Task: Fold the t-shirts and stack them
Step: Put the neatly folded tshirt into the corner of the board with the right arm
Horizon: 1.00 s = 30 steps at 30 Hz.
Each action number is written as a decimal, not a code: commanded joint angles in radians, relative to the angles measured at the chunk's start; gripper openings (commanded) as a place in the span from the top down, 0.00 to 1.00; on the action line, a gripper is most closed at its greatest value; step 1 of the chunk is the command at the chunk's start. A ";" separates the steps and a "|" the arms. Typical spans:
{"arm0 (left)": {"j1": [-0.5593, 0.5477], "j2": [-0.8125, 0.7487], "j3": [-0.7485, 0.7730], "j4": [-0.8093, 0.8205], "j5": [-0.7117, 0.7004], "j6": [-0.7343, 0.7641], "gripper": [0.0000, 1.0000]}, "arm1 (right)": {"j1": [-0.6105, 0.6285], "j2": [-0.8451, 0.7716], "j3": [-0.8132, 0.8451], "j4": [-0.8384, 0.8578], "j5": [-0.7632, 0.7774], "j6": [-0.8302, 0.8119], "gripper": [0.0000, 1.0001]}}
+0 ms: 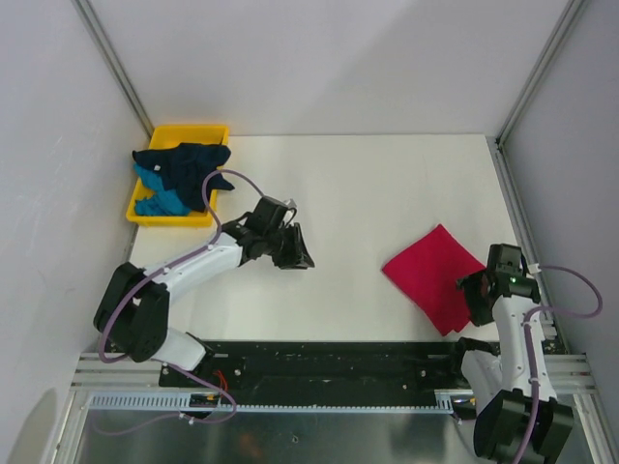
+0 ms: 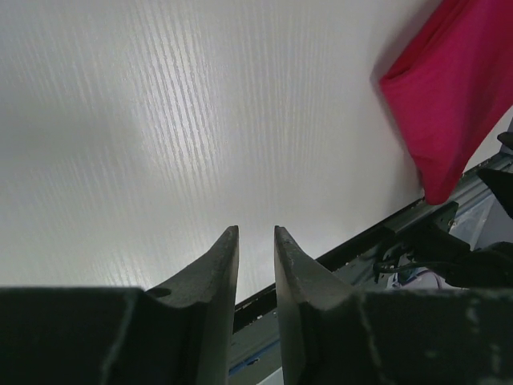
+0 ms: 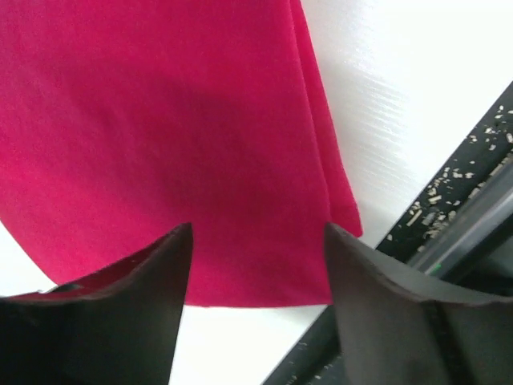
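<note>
Tray, far left: navy shirt (image 1: 189, 158) and teal shirt (image 1: 160, 200) heaped unfolded in yellow tray (image 1: 145, 215); two left to fold.
Left gripper (image 2: 255, 233): low over bare counter (image 1: 368, 184), arm stretched forward; jaws narrowly parted, empty.
Crimson shirt (image 1: 430, 274): folded flat, right side near front edge; one done.
Right gripper (image 3: 256, 233): above the shirt's near corner; jaws spread wide, holding nothing.

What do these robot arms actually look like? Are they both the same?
Yes, twins. The left arm and right arm have white links with chunky black joints. The left gripper and right gripper each have two dark, pointed fingers. A thin lilac cable loops along each arm.
</note>
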 commanded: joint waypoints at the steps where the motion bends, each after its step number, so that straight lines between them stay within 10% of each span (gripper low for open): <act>1: -0.007 -0.060 -0.014 0.029 -0.013 -0.028 0.71 | -0.005 -0.065 0.046 -0.089 -0.014 -0.084 0.24; 6: -0.007 -0.076 -0.013 0.029 -0.012 -0.031 0.70 | 0.072 -0.091 0.142 -0.055 -0.091 -0.157 0.30; 18: -0.005 -0.100 0.007 0.027 -0.016 -0.022 0.70 | 0.857 0.244 0.210 0.274 0.073 -0.154 0.34; 30: 0.005 -0.118 0.012 0.018 -0.016 -0.022 0.69 | 0.882 0.562 0.216 0.517 0.064 -0.223 0.35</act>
